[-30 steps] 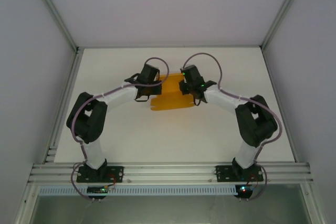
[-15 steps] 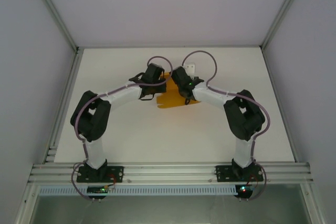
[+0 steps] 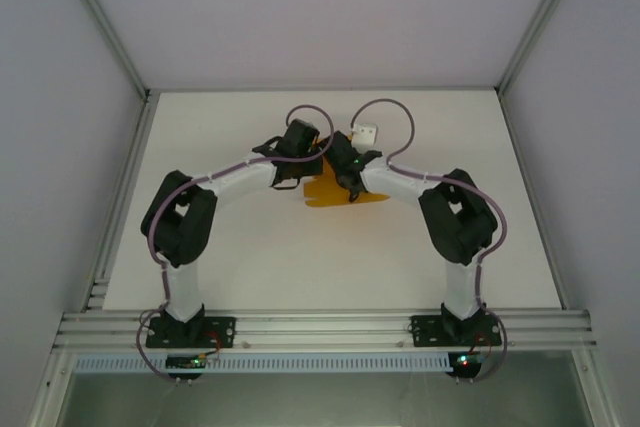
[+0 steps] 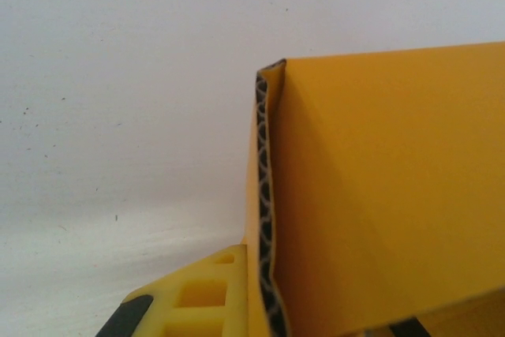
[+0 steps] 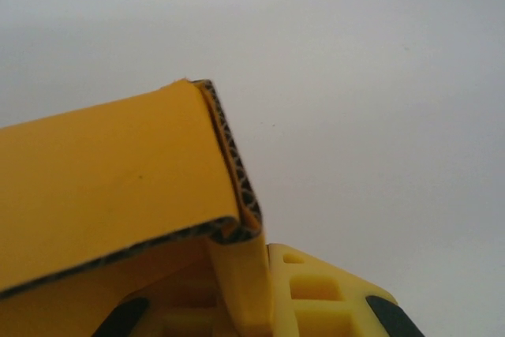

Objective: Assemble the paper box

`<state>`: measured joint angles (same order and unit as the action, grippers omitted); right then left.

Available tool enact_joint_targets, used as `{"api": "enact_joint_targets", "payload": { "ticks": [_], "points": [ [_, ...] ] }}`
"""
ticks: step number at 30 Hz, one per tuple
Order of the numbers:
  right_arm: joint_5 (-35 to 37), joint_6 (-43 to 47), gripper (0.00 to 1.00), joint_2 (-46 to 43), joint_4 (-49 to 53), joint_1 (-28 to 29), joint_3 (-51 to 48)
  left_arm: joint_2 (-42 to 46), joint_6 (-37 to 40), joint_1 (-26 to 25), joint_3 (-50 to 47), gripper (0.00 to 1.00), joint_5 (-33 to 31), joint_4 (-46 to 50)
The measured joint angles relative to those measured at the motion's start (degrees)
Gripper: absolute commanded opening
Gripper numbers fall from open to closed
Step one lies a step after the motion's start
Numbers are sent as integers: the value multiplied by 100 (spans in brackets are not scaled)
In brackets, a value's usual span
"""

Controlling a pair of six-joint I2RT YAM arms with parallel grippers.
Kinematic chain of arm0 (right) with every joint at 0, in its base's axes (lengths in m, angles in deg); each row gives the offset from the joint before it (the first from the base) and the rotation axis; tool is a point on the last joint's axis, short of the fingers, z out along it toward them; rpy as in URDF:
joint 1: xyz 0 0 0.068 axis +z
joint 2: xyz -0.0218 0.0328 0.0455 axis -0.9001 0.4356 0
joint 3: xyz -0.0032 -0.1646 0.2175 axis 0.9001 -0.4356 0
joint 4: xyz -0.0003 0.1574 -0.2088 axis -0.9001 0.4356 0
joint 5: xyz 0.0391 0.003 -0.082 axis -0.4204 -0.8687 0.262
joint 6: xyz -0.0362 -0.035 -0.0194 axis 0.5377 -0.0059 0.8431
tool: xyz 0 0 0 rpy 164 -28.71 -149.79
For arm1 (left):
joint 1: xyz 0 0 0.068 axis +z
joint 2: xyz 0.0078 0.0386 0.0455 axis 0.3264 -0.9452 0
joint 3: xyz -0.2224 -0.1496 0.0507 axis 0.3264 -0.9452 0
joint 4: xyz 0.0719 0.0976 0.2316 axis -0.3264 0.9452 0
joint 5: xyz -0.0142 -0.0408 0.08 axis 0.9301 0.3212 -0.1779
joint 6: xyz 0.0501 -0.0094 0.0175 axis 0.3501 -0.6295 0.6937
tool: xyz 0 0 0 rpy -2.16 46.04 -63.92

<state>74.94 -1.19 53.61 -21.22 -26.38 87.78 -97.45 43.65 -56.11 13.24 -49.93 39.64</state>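
place: i read this as a robotics lab test cell.
enclosure: plain pale walls point(image 3: 60, 147), framed by aluminium posts point(image 3: 100, 22).
bench: white table point(image 3: 250, 257); i see the left arm point(image 3: 180, 237) and right arm point(image 3: 460, 227) bolted to an aluminium rail point(image 3: 320, 327).

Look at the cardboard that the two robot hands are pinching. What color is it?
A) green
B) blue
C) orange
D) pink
C: the paper box is bright orange card, held between the left gripper and the right gripper.
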Motion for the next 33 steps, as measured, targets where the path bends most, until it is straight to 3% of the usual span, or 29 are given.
{"api": "enact_joint_targets", "payload": {
  "ticks": [1, 3, 5, 10, 11, 17, 21, 26, 33],
  "points": [
    [-166, 155, 0, -114, -319, -7, -247, -13, -2, 2, 0, 0, -24, 50],
    [-566, 509, 23, -374, -997, -42, -780, -44, 0, 2, 2, 0, -68, 149],
    [-994, 835, 33, -612, -1604, -122, -1217, -52, -42, 2, 2, 0, -81, 293],
    [-2470, 1427, 80, -1298, -2376, -409, -1836, -52, -17, 37, -2, 0, -109, 339],
    [-2750, 1510, 98, -1475, -2461, -422, -1904, -52, 20, 42, -4, 0, -109, 323],
    [-3888, 1838, 99, -2649, -2763, -459, -2374, 105, 326, 46, -389, 0, -109, -2],
    [-4266, 1969, 99, -3545, -2806, -627, -2776, 295, 793, 46, -586, 0, -85, -101],
    [-4391, 1996, 99, -4756, -2503, -1016, -3147, 656, 2024, 68, -614, 0, 297, 111],
    [-4365, 1996, 99, -6140, -1602, -1554, -3440, 1211, 3963, -55, -472, 0, 1082, 1674]
  ]
}}
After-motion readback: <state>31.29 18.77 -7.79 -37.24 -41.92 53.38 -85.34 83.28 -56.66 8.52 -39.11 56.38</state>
